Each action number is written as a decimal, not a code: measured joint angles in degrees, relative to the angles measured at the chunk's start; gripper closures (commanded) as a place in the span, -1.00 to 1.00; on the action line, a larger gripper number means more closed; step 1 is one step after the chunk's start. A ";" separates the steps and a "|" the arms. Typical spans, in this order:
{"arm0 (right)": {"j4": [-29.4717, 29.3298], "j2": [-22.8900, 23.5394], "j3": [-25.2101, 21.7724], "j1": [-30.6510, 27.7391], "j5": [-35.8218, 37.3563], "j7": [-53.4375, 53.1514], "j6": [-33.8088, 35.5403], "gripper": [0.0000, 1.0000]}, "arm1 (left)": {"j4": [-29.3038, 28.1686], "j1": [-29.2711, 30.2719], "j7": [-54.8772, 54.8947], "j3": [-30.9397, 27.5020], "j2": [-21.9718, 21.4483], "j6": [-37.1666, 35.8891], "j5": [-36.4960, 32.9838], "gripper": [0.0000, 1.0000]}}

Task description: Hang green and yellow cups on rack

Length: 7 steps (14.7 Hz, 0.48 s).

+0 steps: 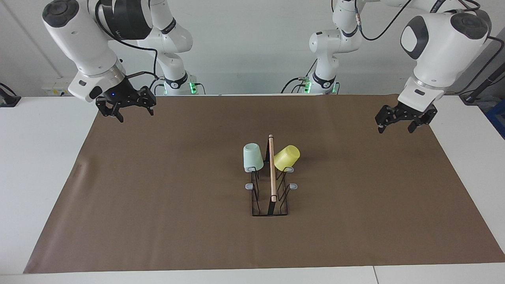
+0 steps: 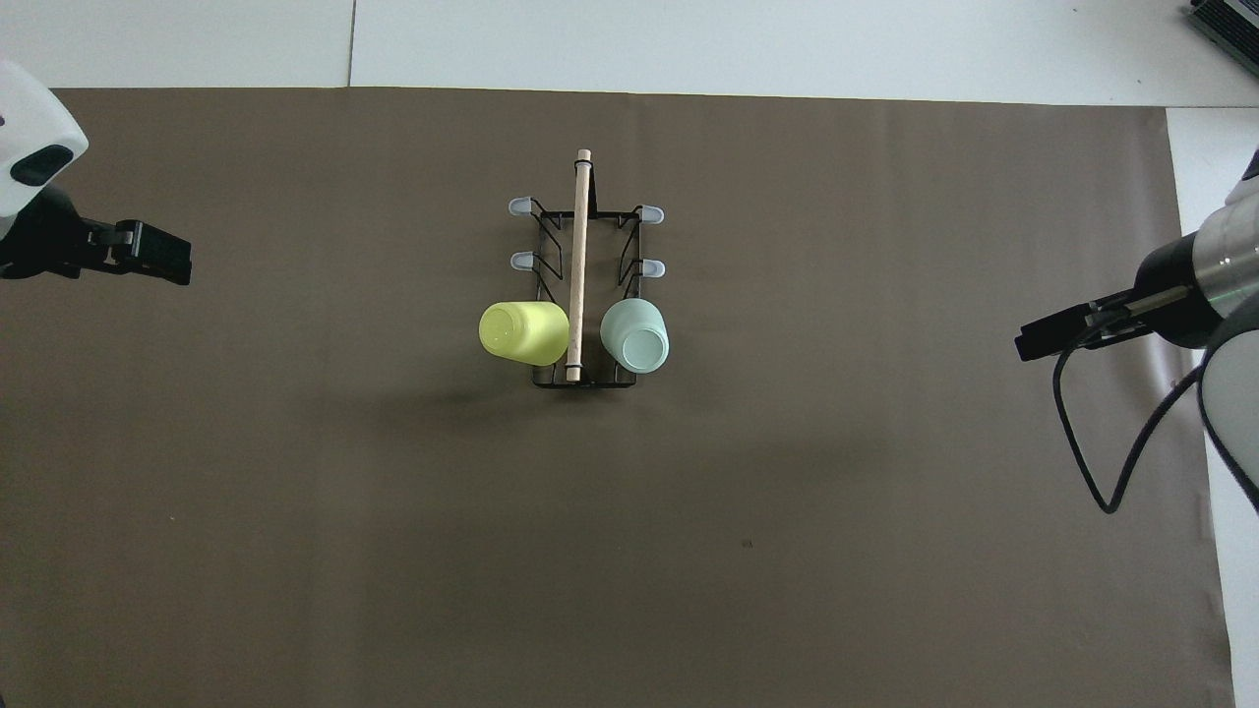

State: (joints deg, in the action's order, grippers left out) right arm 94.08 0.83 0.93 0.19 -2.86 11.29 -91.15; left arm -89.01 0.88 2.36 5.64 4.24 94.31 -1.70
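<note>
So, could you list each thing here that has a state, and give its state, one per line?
Green cup: upside down, hung on a rack prong nearest the robots.
Yellow cup: hung on the prong across the rod, tilted outward.
Rack: upright on the brown mat, four prongs free.
Left end effector: open, empty, raised over the mat's edge, waiting.
Right end effector: open, empty, raised over the mat's other edge.

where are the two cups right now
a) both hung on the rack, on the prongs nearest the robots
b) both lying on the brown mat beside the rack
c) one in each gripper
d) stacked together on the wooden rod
a: the green cup and the yellow cup sit upside down on the rack, one each side of its rod, at its end nearest the robots.
</note>
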 measured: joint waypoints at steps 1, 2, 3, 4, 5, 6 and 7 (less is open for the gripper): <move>-0.12 -0.01 0.03 0.00 0.00 0.00 0.00 -1.00 | -1.54 -0.27 0.02 0.12 -2.40 -0.59 0.88 -1.00; -0.25 -0.03 0.07 0.01 0.00 0.00 0.00 -1.00 | -3.20 -0.66 0.06 0.08 -4.50 -0.73 1.33 -1.00; -0.36 -0.07 0.09 0.02 0.00 0.00 0.00 -1.00 | -4.44 -1.20 0.07 -0.12 -5.95 -0.77 1.45 -1.00; -0.49 -0.15 0.09 0.03 0.00 0.00 0.01 -1.00 | -5.22 -1.90 0.07 -0.72 -6.81 -0.89 1.47 -1.00; -0.68 -0.23 0.08 0.03 0.00 0.00 0.01 -1.00 | -5.53 -2.19 0.10 -1.21 -7.23 -1.36 1.59 -1.00; -0.91 -0.29 0.05 0.03 0.00 0.00 0.01 -1.00 | -5.47 -2.18 0.19 -1.61 -7.45 -2.07 2.02 -1.00; -1.23 -0.31 0.00 0.01 0.00 0.00 0.01 -1.00 | -5.22 -2.14 0.37 -2.04 -7.69 -2.60 2.76 -1.00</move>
State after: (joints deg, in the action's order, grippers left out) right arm 92.84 0.51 0.93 0.20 -2.86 11.29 -91.15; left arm -94.22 -1.26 2.73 3.60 -3.45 91.70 1.07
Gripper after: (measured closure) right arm 0.000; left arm 0.000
